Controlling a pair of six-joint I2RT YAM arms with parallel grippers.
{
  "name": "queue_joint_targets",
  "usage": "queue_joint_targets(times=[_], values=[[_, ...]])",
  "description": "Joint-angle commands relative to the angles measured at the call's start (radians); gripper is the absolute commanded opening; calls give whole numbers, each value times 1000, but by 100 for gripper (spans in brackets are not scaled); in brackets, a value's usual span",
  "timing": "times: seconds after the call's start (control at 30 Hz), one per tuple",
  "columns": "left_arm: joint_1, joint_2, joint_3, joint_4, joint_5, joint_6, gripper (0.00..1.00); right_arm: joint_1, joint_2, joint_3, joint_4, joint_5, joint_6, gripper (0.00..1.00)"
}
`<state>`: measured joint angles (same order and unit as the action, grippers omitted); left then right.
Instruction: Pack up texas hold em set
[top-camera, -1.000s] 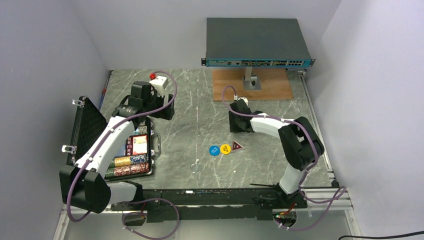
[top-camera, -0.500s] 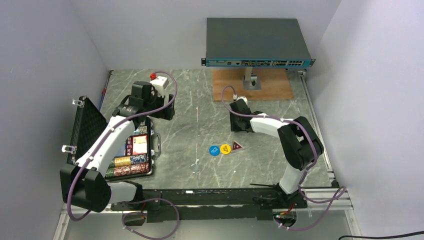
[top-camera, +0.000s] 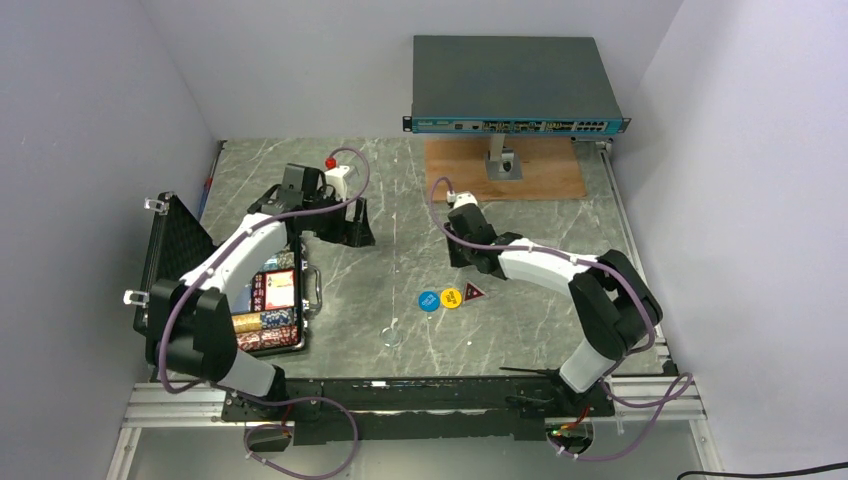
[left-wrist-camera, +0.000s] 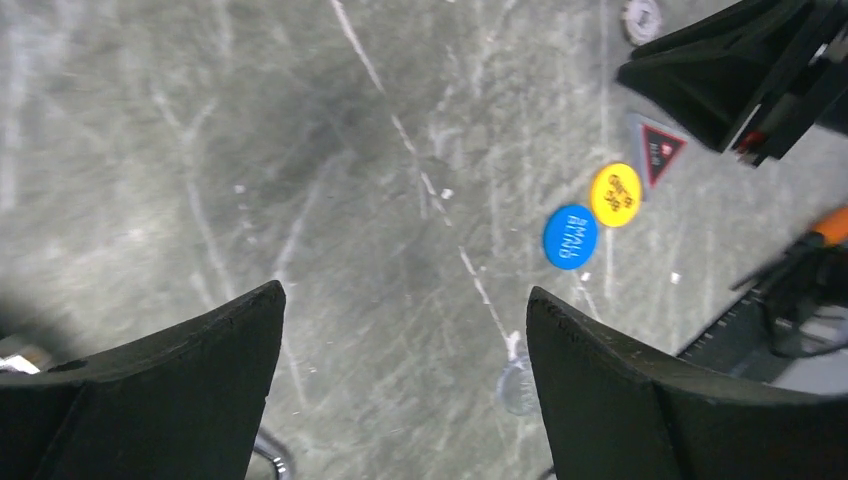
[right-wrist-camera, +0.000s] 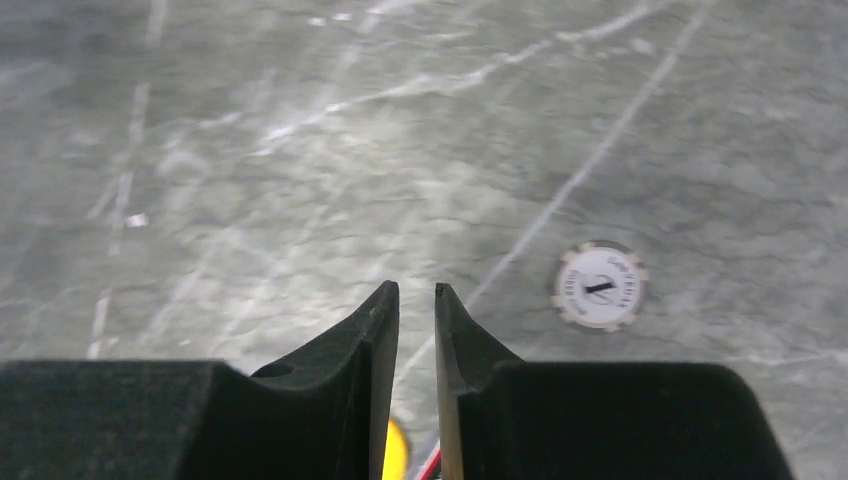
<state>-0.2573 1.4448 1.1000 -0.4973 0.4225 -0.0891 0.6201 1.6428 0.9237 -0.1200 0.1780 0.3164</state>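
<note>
Jaws of the right gripper (right-wrist-camera: 415, 292) are closed to a thin slit, holding nothing, low over the grey table (right-wrist-camera: 300, 150); a pale chip (right-wrist-camera: 600, 287) lies just beside them; the left gripper (left-wrist-camera: 402, 295) gapes wide, empty. The blue disc (left-wrist-camera: 570, 236), yellow disc (left-wrist-camera: 615, 194) and red triangular token (left-wrist-camera: 660, 152) sit in 1 row, their writing too blurred to read; the briefcase (top-camera: 170, 260) lies open at the table's left edge, 1 card box (top-camera: 280, 289) among its chips (top-camera: 262, 322).

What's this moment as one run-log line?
left gripper open, empty; right gripper nearly shut, empty; blue disc, yellow disc, red token unpacked; briefcase open
</note>
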Motion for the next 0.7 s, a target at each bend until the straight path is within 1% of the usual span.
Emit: queue_joint_targets(times=[0.0, 0.1, 0.2, 0.3, 0.37, 0.43, 0.53, 0.67], values=[[24, 62, 50, 29, 217, -58, 90, 71, -63, 16, 58, 17, -5, 22], [27, 65, 48, 30, 215, -56, 90, 65, -61, 48, -16, 110, 24, 34], [26, 44, 44, 27, 171, -47, 90, 24, -52, 48, -73, 159, 41, 46], [26, 25, 45, 14, 125, -33, 90, -33, -66, 4, -77, 156, 71, 60], [23, 6, 42, 13, 93, -26, 91, -69, -72, -30, -59, 130, 81, 65], [19, -10, 39, 11, 52, -17, 91, -85, -65, -44, -52, 128, 71, 68], [9, -23, 38, 3, 10, -4, 91, -89, -43, -40, -52, 145, 56, 68], [4, -26, 38, 0, -2, -1, 91, -105, -21, -37, -38, 131, 53, 58]])
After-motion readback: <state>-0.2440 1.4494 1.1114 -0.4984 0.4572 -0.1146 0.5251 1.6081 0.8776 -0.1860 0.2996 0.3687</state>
